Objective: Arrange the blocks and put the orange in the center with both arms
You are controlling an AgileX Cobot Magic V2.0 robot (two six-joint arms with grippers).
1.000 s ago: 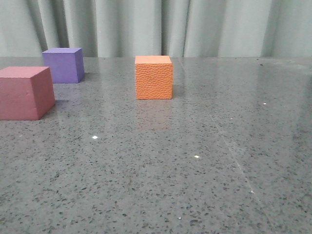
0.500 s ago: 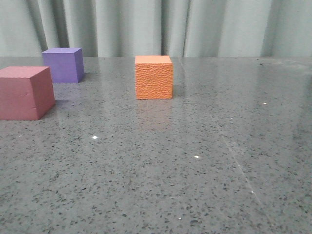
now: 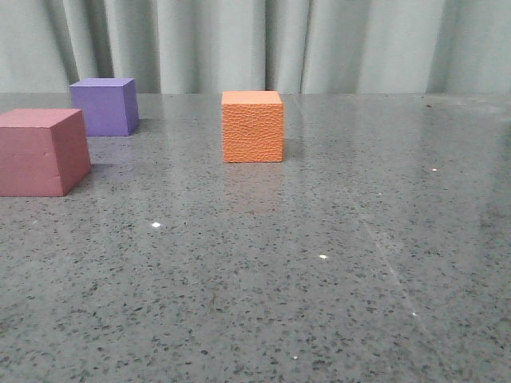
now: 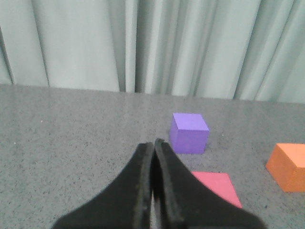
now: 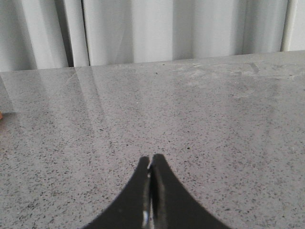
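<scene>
Three blocks sit on the speckled grey surface point(image 3: 319, 263). The orange block point(image 3: 252, 126) stands near the middle, toward the back, close to the curtain point(image 3: 319, 44). The purple block point(image 3: 103, 106) is at the back on the left. The pink-red block point(image 3: 41, 152) sits in front of the purple one, near the left edge. All three stand flat and well apart from each other.

No arm shows in the front view. In the left wrist view, the left gripper point(image 4: 153, 145) has its jaws pressed together with nothing between them. It hangs over the surface, with the pink-red block just beyond it and the purple block farther off. In the right wrist view, the right gripper point(image 5: 151, 160) also has its jaws pressed together and holds nothing. Only bare surface lies ahead of it.

The orange block looks like foam, so it is likely light and a little squishy. Its skin is bumpy, like pebbles, so it should not slip much. It probably will not break if it drops. The best place to hold it seems to be two flat sides that face away from each other, about halfway up. The jaws must spread wide first. A gentle squeeze should be enough. The surface looks smooth and shiny, so a bump could make a block slide.
</scene>
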